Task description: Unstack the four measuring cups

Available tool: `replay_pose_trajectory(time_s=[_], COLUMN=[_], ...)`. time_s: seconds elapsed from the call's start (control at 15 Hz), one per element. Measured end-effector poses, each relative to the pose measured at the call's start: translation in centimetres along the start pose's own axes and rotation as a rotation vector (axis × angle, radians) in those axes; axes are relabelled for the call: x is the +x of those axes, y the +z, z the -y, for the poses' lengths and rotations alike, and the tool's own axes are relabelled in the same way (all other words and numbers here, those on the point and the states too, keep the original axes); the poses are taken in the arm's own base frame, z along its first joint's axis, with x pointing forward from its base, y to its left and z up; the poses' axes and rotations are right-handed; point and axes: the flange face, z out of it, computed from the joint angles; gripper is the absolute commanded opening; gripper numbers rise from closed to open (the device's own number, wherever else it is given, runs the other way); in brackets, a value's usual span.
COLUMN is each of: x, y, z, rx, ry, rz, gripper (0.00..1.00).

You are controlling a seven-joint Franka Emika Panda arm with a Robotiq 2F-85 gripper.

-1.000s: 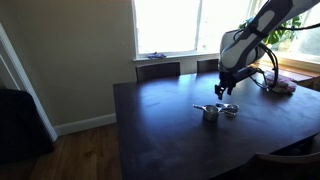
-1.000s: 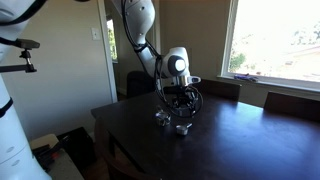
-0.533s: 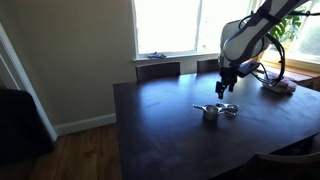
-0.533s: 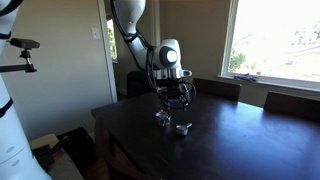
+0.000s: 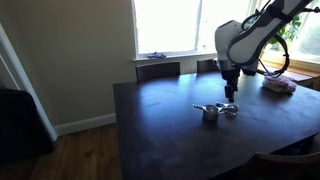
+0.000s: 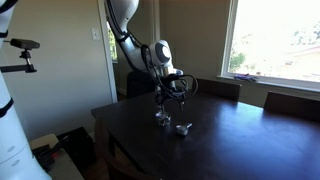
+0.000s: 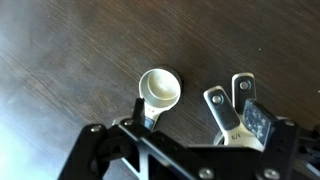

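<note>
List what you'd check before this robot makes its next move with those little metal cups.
1. End effector open and empty: ok.
2. End effector hovers above the dark table, touching nothing: ok.
3. One measuring cup lies alone, mouth up: ok.
4. Two more handles lie beside it in the wrist view: ok.
5. All four separated: cannot tell; the other bowls are hidden behind the end effector.

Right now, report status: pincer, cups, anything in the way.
Pincer open, empty, above the cups. One measuring cup sits apart; two more handles beside it, bowls hidden. No obstruction seen on the dark table.
</note>
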Motion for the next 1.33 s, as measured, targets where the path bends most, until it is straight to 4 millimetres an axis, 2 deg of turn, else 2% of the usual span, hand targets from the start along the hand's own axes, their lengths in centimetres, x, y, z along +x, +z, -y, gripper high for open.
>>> replay_pose_trajectory(time_s=[0.33, 0.87, 1.07, 1.33], x=[-0.4, 0.4, 1.3, 3.4], y=[1.0, 1.4, 0.7, -1.4], z=[1.6, 4.1, 5.1, 6.6], rx=[-0.038, -0.024, -0.025, -0.028], ry=[-0.183, -0.361, -0.407, -0.419], rz=[0.045, 0.059, 0.031, -0.064], gripper=[1.0, 1.0, 1.0, 1.0])
